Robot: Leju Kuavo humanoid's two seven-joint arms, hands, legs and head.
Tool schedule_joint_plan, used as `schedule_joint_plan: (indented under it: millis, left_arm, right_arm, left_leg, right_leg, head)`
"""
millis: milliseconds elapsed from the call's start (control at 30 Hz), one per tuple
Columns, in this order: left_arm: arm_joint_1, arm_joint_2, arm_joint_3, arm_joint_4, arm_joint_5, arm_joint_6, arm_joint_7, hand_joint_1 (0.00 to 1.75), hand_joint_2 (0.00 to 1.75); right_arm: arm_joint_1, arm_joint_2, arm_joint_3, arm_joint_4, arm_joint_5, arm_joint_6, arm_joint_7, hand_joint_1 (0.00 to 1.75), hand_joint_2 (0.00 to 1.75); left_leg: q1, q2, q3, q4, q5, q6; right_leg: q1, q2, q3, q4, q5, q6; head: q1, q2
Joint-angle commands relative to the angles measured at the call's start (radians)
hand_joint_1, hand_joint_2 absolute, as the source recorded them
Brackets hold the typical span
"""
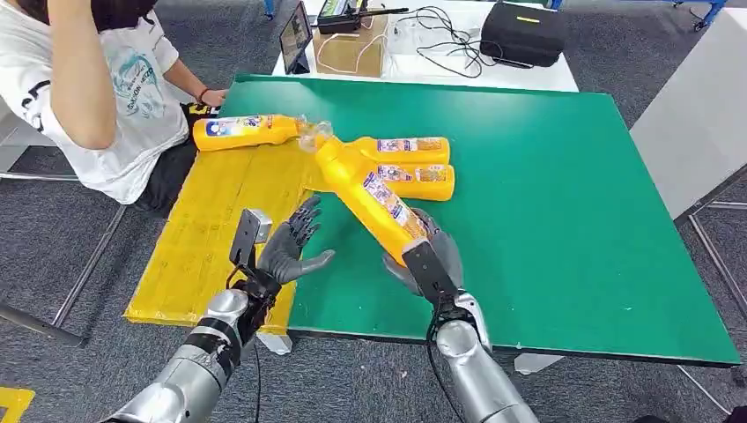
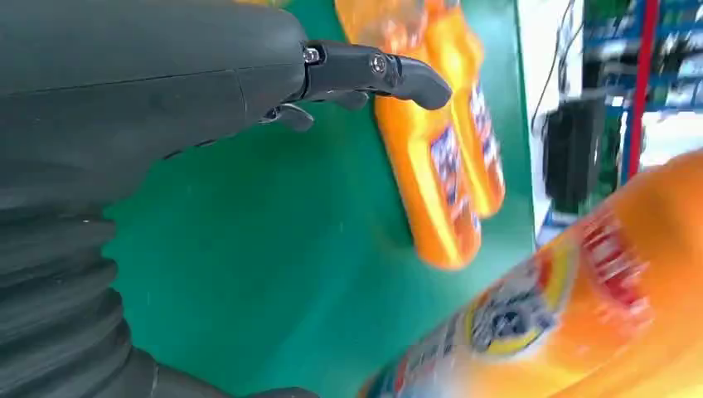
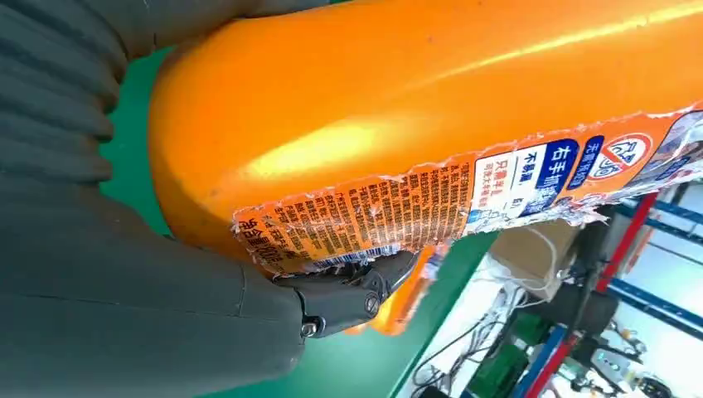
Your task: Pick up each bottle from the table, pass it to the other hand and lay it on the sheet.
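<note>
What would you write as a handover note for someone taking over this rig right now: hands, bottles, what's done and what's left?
Right hand: grips the base of an orange bottle, lifted and tilted toward the left side.
Left hand: holds nothing, fingers apart, waiting beside the yellow sheet.
Done: one bottle on the sheet, lying at its far end.
Left: two bottles on the green table lying side by side, not yet picked.
Next, probably: pass the held bottle to the left hand, lay it on the sheet, then repeat for the remaining two. A person sits close to the sheet's far corner.
</note>
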Motion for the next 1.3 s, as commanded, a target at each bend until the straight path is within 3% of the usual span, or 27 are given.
schedule_joint_plan:
  millis: [33,367,700,1233,1267,1300]
  left_arm:
    - [-0.035,-0.008,-0.072,0.025,0.053,-0.037,0.016,0.0,1.75]
    - [-0.04,-0.012,-0.085,0.019,0.095,0.026,0.008,0.0,1.75]
    - [-0.02,0.0,-0.089,-0.016,0.112,0.052,-0.006,0.0,1.75]
    - [-0.016,0.021,-0.088,-0.031,0.15,-0.026,0.001,0.02,1.75]
    - [-0.017,0.022,-0.085,-0.029,0.158,-0.038,0.002,1.61,1.75]
    - [-0.019,0.026,-0.086,-0.025,0.17,-0.067,0.01,1.75,1.75]
  right_arm:
    - [-0.07,0.041,0.069,0.104,0.003,0.014,0.001,1.75,1.75]
    - [-0.013,0.088,0.148,0.197,-0.034,0.063,-0.006,1.75,1.75]
    - [0.058,0.062,0.202,0.176,-0.01,0.069,0.023,1.75,1.75]
    - [0.036,0.029,0.187,0.214,0.045,0.061,0.064,1.75,1.75]
    - [0.031,0.028,0.183,0.222,0.051,0.055,0.063,1.75,1.75]
    - [0.021,0.026,0.174,0.234,0.055,0.051,0.063,1.75,1.75]
  left_leg:
    - [0.002,0.001,0.003,0.001,-0.002,-0.002]
    - [0.001,-0.001,0.003,0.0,-0.001,-0.001]
    - [0.003,-0.001,0.004,0.0,-0.003,-0.002]
    - [0.002,-0.001,0.001,0.0,-0.001,-0.001]
    - [0.002,-0.001,0.003,0.0,-0.002,-0.002]
    - [0.003,-0.002,0.004,0.0,-0.002,-0.002]
  right_leg:
    - [0.002,0.0,0.003,0.001,-0.002,-0.002]
    - [0.001,-0.001,0.003,-0.001,-0.001,-0.002]
    - [0.003,-0.002,0.005,-0.001,-0.003,-0.003]
    - [0.002,-0.002,0.001,-0.001,-0.001,-0.002]
    - [0.002,-0.002,0.003,-0.001,-0.002,-0.002]
    - [0.003,-0.003,0.005,-0.001,-0.003,-0.003]
  head:
    - [0.0,0.0]
    - [0.0,0.0]
    - [0.0,0.0]
    - [0.0,0.0]
    - [0.0,0.0]
    - [0.0,0.0]
